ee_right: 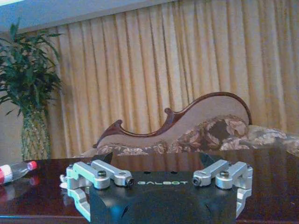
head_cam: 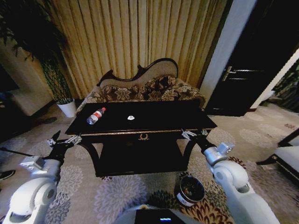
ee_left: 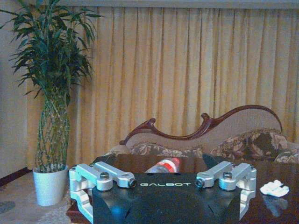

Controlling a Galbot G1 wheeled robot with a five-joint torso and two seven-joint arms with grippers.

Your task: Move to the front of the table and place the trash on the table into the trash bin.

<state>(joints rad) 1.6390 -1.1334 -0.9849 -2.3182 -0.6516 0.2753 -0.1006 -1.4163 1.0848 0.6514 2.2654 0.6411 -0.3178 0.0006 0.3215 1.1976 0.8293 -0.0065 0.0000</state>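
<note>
Head view: bottle (head_cam: 96, 116) on table (head_cam: 163, 119), light, slick, likely crushable, best gripped mid-body; left gripper (head_cam: 70, 139) and right gripper (head_cam: 192, 134) spread, empty.

The tabletop (head_cam: 154, 119) is dark polished wood, glossy enough to mirror the curtain (ee_left: 187, 70), with a gold metallic trim along its front edge. The bottle (head_cam: 96, 115) is clear smooth plastic with a red label and red cap. The scrap (ee_left: 274, 188) looks like crumpled white paper. The left gripper (ee_left: 161, 186) and right gripper (ee_right: 159, 182) have matt silver metal fingers (ee_left: 100, 177) on glossy black plastic bodies. The sofa (head_cam: 145, 88) pairs floral woven cloth with a carved, polished wood frame. The bin (head_cam: 189, 190) holds a shiny black liner. The carpet (head_cam: 112, 196) is soft and patterned.
</note>
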